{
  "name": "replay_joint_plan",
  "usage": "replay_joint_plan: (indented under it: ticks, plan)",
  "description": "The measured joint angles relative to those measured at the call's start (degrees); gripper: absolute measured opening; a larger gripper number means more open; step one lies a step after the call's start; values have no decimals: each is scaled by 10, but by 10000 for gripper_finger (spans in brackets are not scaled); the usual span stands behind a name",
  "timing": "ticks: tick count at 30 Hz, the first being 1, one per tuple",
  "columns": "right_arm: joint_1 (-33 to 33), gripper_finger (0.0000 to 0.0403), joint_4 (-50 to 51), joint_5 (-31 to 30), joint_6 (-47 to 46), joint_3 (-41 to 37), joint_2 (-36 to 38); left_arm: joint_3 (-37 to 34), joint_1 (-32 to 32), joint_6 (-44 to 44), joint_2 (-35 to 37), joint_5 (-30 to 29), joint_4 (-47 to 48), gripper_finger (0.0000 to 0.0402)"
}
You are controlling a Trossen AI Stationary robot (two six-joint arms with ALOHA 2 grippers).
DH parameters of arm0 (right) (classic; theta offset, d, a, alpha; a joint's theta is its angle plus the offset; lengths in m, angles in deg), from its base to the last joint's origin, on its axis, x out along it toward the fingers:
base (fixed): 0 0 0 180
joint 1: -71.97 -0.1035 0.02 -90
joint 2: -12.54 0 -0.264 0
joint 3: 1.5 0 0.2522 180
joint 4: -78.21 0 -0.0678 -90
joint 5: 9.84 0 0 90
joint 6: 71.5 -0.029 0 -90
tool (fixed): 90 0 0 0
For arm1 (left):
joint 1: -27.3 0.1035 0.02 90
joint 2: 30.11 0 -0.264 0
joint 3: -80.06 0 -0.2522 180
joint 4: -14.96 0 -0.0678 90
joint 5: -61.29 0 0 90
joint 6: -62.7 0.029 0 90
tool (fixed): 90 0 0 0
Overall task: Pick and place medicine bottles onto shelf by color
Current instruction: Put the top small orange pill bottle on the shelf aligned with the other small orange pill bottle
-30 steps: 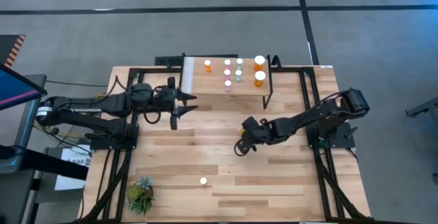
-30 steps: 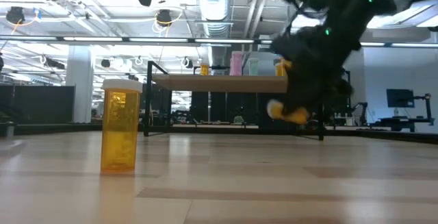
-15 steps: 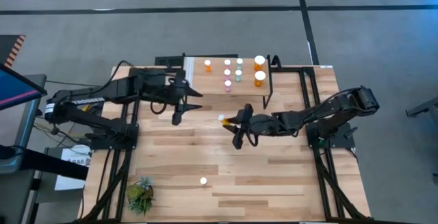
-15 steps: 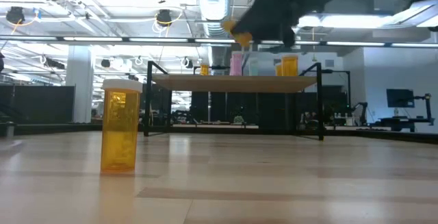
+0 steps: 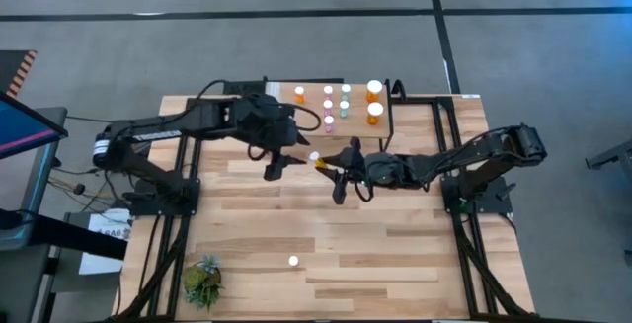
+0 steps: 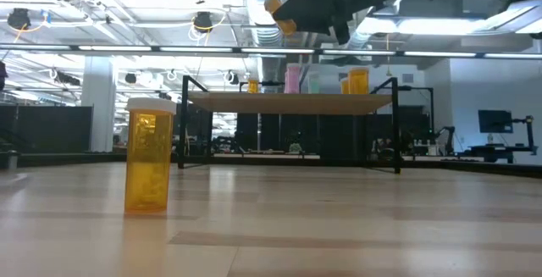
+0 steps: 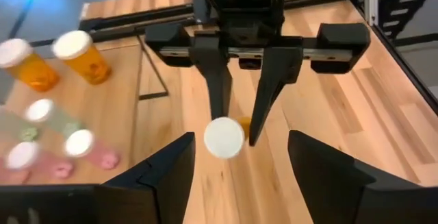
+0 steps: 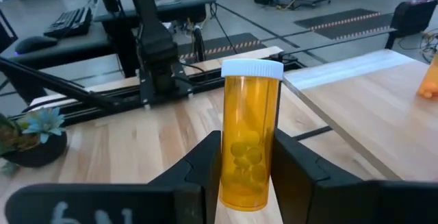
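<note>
Right gripper (image 5: 329, 167): clamped on an orange bottle (image 8: 250, 142), held above mid-table. Left gripper (image 5: 288, 152): fingers spread, empty, just left of it. Shelf (image 5: 311, 121): far side, bottles standing.

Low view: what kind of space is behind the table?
Probably a robotics lab or open industrial workspace: exposed ceiling ducts and strip lights overhead, a monitor on a stand at the far right, and a desk with keyboard in the right wrist view.

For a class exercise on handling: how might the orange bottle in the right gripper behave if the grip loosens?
The orange bottle is a smooth cylinder, so it could slip between the right gripper fingers. It holds few pills, so it is probably light. Dropped on its side, it would likely roll.
</note>
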Motion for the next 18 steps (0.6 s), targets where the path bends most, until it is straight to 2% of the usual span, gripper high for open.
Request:
replay_joint_plan:
  ticks: [5,11,18]
  plan:
    - [-7,127,0,0,22,0,0,0,1,5,-35,33,-3,227]
    - [-30,127,-1,1,113,0,0,0,8,7,-42,87,-5,227]
    - [-26,127,-19,1,126,0,0,0,8,0,-42,96,-5,226]
